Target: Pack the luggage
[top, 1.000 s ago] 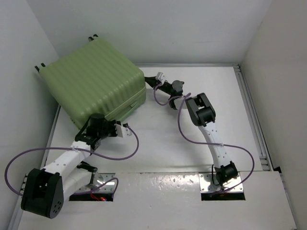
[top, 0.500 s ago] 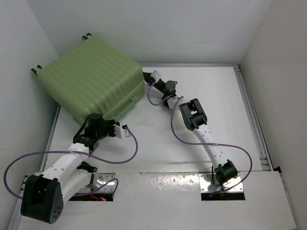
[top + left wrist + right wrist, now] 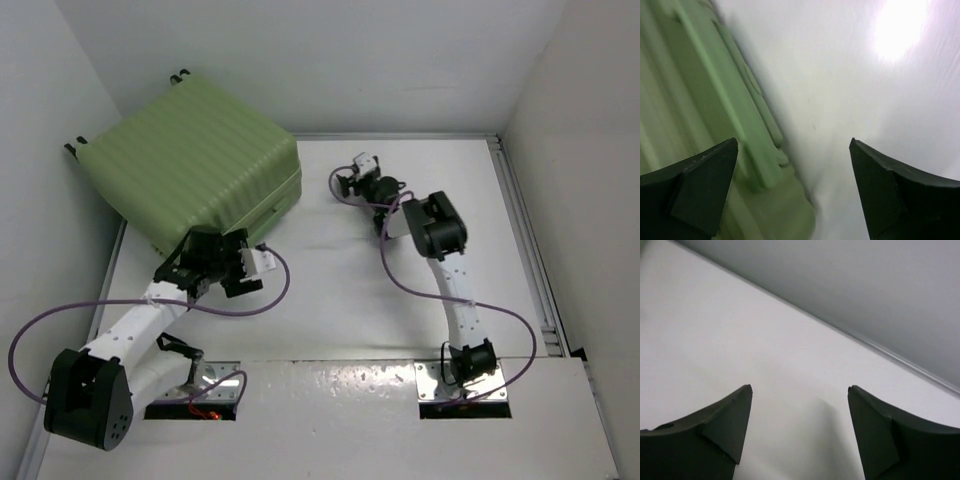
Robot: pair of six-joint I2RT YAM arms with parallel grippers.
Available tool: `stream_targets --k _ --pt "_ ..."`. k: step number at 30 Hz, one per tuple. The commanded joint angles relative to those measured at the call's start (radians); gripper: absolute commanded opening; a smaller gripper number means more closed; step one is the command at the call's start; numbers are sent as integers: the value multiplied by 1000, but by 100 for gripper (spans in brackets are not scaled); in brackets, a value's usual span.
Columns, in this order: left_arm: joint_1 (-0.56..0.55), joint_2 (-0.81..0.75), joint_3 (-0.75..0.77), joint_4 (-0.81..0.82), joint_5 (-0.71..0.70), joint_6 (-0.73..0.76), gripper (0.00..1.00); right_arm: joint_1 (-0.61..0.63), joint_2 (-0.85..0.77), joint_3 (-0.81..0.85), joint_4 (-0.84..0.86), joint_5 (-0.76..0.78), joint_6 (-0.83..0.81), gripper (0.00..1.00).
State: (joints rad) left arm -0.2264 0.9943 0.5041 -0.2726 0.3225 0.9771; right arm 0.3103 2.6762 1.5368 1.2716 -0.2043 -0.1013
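The luggage (image 3: 190, 165) is a large pale-green ribbed suitcase, lying shut at the back left of the table (image 3: 330, 300). My left gripper (image 3: 250, 265) hovers just off its near right edge, open and holding nothing. In the left wrist view the luggage (image 3: 700, 100) fills the left side, with its handle ridge past the left gripper (image 3: 793, 145). My right gripper (image 3: 348, 175) stands open to the right of the case, apart from it. In the right wrist view the right gripper (image 3: 800, 388) has only bare table between its fingers.
White walls close in the table at the left, back and right. A metal rail (image 3: 525, 230) runs along the right side. Purple cables (image 3: 250, 305) loop from both arms over the table. The case's wheels (image 3: 72, 147) touch the left wall.
Both grippers have opened. The right gripper has drawn back to the right, away from the suitcase corner. The suitcase had shifted left and back a little earlier and now rests still.
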Motion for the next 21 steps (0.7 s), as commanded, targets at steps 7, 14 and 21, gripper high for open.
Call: stream_targets --k 7,14,21 --pt "-169 153 598 -23 -161 -714 100 -121 -876 -595 -234 -46 21 77" --pt "-231 291 875 -322 -292 -960 100 -217 -1245 -440 -1371 -228 239 90" --pt "-222 162 676 -258 -324 -1035 100 -270 -1599 -632 -1534 -130 261 96"
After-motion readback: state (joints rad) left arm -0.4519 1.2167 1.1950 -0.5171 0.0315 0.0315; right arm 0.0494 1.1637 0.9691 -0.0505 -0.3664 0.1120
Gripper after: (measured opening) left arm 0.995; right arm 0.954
